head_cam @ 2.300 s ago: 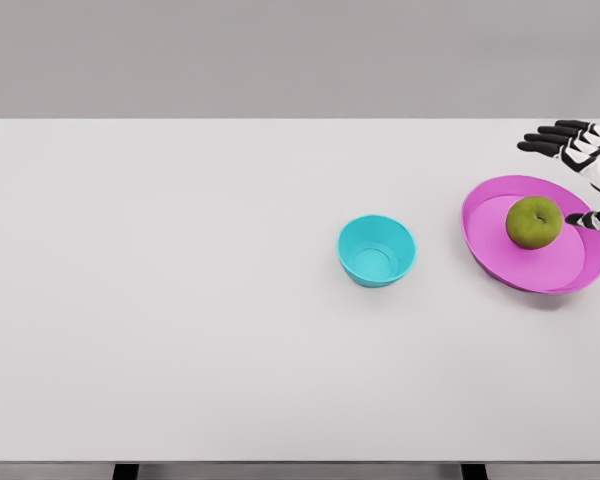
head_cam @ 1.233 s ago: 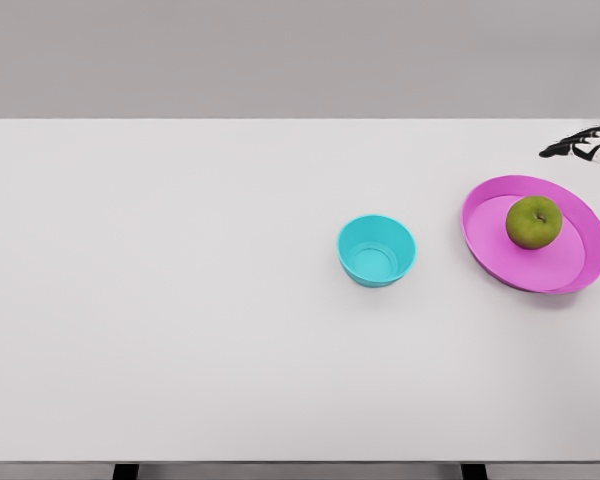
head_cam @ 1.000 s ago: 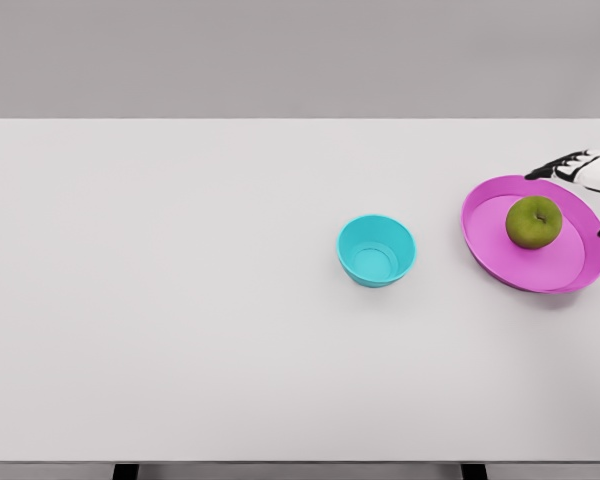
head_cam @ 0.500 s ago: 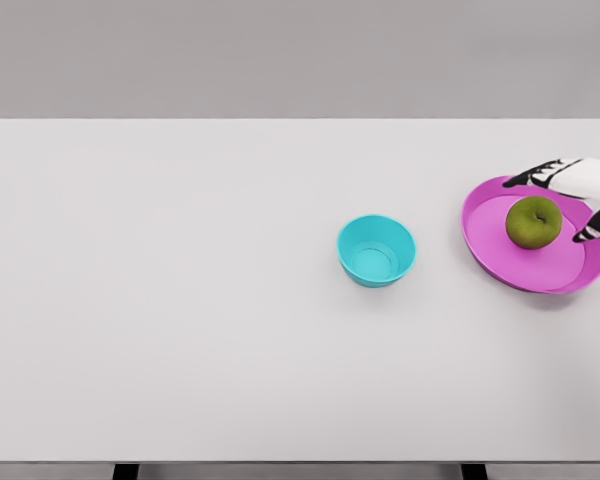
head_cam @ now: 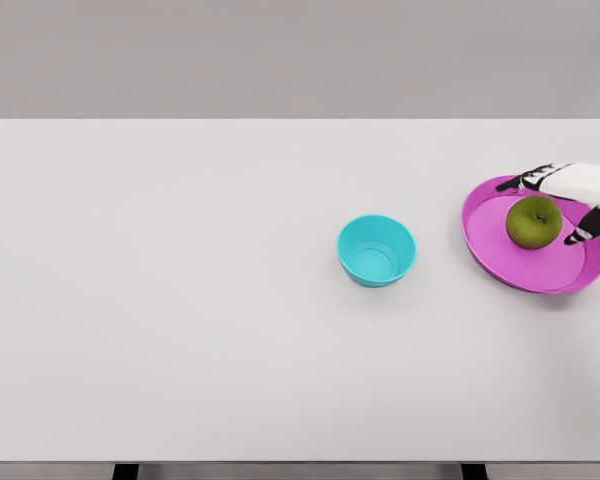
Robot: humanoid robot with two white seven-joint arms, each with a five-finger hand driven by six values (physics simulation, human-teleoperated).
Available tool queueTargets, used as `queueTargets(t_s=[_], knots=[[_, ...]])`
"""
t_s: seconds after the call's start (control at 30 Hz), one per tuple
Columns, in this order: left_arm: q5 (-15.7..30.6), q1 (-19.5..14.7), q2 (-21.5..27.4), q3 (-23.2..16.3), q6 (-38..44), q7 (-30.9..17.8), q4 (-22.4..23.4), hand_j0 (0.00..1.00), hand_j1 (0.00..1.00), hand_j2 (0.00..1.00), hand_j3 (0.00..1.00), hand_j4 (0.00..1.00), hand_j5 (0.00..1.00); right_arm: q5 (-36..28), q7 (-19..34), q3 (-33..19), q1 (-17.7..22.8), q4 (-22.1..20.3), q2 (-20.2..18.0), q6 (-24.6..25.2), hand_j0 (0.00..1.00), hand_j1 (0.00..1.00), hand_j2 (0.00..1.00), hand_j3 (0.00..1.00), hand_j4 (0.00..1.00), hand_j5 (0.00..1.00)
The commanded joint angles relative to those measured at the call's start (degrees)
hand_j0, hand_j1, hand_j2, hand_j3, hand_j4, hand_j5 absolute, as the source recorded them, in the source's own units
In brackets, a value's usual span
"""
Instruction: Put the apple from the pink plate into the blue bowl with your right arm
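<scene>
On the white table (head_cam: 180, 300) sits a pink plate (head_cam: 520, 265), far off to one side, close to the table's edge. I will use this plate to say where things are. Right on the plate, a bit toward its back, sits a green apple (head_cam: 533, 222). It is round, with a small dark dip on top. It rests on the plate and is not lifted. The right hand (head_cam: 580, 195) comes in from the edge of the view, just past the plate, and reaches over the plate's back rim. The hand is white with dark tips. Its fingers (head_cam: 525, 180) are spread apart and point over the far side of the apple, while the thumb (head_cam: 580, 235) hangs on the near side of the apple. So the apple sits between the fingers and the thumb, but they are open around it and do not squeeze it. From where I stand I cannot tell if any tip touches the apple's skin. A blue bowl (head_cam: 376, 250) stands on the table well apart from the plate, toward the middle of the table. It stands upright with its open side up. Behind the table is a plain gray wall (head_cam: 280, 60).
</scene>
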Motion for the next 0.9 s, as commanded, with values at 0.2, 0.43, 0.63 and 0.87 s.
queueTargets(t_s=[0.2,0.43,0.63,0.87], knots=[[0.0,0.0,0.0,0.0,0.0,-0.1,-0.1,1.0,1.0,1.0,1.0,1.0,1.0,-0.2,0.0,2.0,-0.4,1.7,0.8,0.1,1.0,1.0,1.0,1.0,1.0,1.0],[0.0,0.0,0.0,0.0,0.0,0.0,0.0,1.0,1.0,1.0,1.0,1.0,1.0,-0.2,0.0,2.9,-1.0,2.5,1.0,0.1,1.0,1.0,1.0,1.0,1.0,1.0],[0.0,0.0,0.0,0.0,0.0,0.0,0.0,1.0,1.0,1.0,1.0,1.0,1.0,-0.2,0.0,4.5,-2.5,4.2,2.4,0.1,1.0,1.0,1.0,1.0,1.0,1.0],[0.0,0.0,0.0,0.0,0.0,0.0,0.0,1.0,1.0,1.0,1.0,1.0,1.0,-0.2,0.0,5.3,-2.5,4.9,2.5,0.1,1.0,1.0,1.0,1.0,1.0,1.0]])
